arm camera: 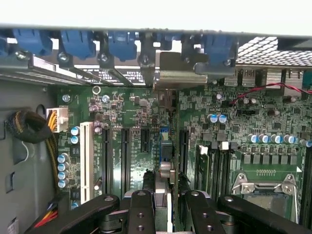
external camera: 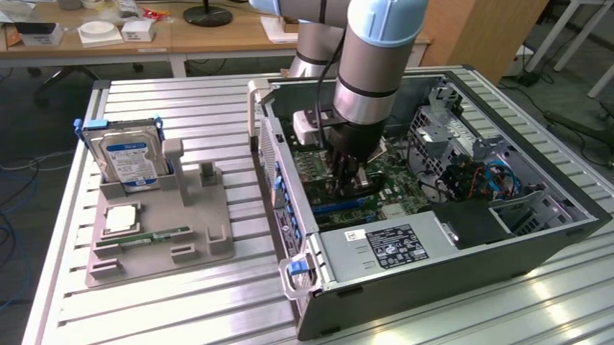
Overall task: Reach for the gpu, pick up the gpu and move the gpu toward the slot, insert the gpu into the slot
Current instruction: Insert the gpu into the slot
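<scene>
My gripper reaches down into the open computer case and is shut on the gpu, a thin dark card held upright on edge. In the wrist view the gpu runs edge-on between my black fingers, and its silver bracket reaches the rear openings of the case. The card stands over the green motherboard, in line with the blue slot. The slot shows just beneath the card in the exterior view. Whether the card's edge sits inside the slot is hidden.
A grey fixture on the exterior view's left holds a silver hard drive, a green memory stick and a processor chip. Inside the case are the power supply, the silver processor socket and a cable bundle.
</scene>
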{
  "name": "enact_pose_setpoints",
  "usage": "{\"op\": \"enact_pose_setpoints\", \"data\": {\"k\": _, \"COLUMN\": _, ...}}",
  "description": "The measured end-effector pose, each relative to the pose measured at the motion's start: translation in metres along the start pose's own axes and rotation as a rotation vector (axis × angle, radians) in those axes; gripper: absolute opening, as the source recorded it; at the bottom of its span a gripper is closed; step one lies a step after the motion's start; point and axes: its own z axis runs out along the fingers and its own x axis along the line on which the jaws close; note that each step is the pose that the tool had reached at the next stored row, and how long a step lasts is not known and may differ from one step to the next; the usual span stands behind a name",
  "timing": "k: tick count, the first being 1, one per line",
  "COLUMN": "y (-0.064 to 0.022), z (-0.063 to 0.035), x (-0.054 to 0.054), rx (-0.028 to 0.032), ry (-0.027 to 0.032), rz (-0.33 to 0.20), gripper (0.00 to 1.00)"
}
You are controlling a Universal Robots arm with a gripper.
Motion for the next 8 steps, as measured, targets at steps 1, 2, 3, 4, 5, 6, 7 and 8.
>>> {"op": "enact_pose_setpoints", "data": {"k": 1, "y": 0.0008, "z": 0.0006, "x": 0.0000, "rx": -0.0001, "ry": 0.0000, "rz": 0.000, "gripper": 0.29}}
{"op": "enact_pose_setpoints", "data": {"k": 2, "y": 0.0013, "z": 0.0013, "x": 0.0000, "rx": 0.0000, "ry": -0.0001, "rz": 0.000, "gripper": 0.29}}
{"op": "enact_pose_setpoints", "data": {"k": 3, "y": 0.0016, "z": 0.0020, "x": 0.0000, "rx": 0.0001, "ry": -0.0001, "rz": 0.000, "gripper": 0.29}}
{"op": "enact_pose_setpoints", "data": {"k": 4, "y": 0.0017, "z": 0.0029, "x": 0.0000, "rx": -0.0001, "ry": 0.0000, "rz": 0.000, "gripper": 0.29}}
{"op": "enact_pose_setpoints", "data": {"k": 5, "y": 0.0019, "z": 0.0038, "x": 0.0001, "rx": -0.0001, "ry": 0.0001, "rz": 0.000, "gripper": 0.29}}
{"op": "enact_pose_setpoints", "data": {"k": 6, "y": 0.0024, "z": 0.0044, "x": 0.0000, "rx": 0.0000, "ry": 0.0000, "rz": 0.000, "gripper": 0.29}}
{"op": "enact_pose_setpoints", "data": {"k": 7, "y": 0.0028, "z": 0.0047, "x": 0.0001, "rx": -0.0001, "ry": 0.0002, "rz": 0.000, "gripper": 0.29}}
{"op": "enact_pose_setpoints", "data": {"k": 8, "y": 0.0034, "z": 0.0049, "x": 0.0001, "rx": -0.0002, "ry": 0.0002, "rz": 0.000, "gripper": 0.29}}
